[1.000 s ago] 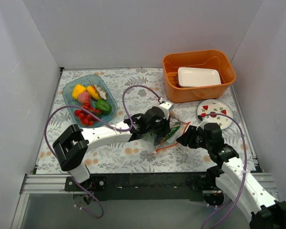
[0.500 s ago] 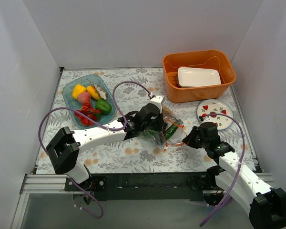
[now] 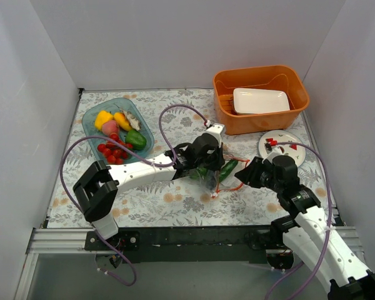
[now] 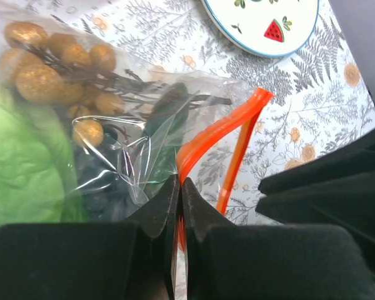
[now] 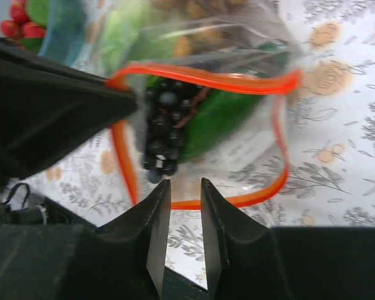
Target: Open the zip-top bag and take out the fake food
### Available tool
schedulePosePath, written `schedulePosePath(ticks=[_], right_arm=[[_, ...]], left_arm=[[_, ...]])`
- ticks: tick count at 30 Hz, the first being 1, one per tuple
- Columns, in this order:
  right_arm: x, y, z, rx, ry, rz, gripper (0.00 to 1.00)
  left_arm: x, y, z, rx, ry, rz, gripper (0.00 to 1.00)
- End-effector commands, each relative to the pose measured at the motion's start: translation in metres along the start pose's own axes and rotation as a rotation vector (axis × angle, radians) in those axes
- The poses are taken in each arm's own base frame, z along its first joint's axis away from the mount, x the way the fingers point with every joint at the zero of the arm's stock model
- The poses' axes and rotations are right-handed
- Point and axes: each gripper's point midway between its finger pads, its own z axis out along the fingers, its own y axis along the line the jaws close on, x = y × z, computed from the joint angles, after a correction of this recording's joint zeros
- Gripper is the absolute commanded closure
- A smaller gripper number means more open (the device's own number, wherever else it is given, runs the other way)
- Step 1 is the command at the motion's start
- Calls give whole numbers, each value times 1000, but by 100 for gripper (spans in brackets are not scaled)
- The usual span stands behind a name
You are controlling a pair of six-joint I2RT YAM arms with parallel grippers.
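Right pincer (image 5: pixel 184 185) narrowed, slightly spread — left pincer (image 4: pixel 180 182) pinching zip-top bag (image 4: pixel 128 156).

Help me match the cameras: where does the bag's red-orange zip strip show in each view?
Top external: zip strip just below and right of centre.
Left wrist: centre-right, running up to the right.
Right wrist: an open loop across the middle.
Shared landmark: the green cucumber inside the bag.

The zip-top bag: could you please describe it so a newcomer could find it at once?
Start at the orange basket at the table's far right, then come toward the arms to mid-table. The zip-top bag lies there. It alone is clear crinkly plastic with a red-orange zip strip.
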Motion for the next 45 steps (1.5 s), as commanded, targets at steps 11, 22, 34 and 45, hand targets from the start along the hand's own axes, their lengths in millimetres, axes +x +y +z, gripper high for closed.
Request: schedulePosePath(ticks=[11, 22, 34, 45], right_arm=[[-11, 23, 21, -116, -92, 203, 68], [-23, -14, 52, 46, -194, 326, 58], [-28, -34, 69, 126, -250, 369, 51], [-40, -44, 83, 150, -315, 357, 42]], left_arm=[[-9, -37, 9, 66, -32, -32, 100], [-9, -47, 11, 58, -50, -72, 100], [-13, -60, 17, 78, -64, -104, 100], [-24, -75, 20, 113, -73, -125, 100]])
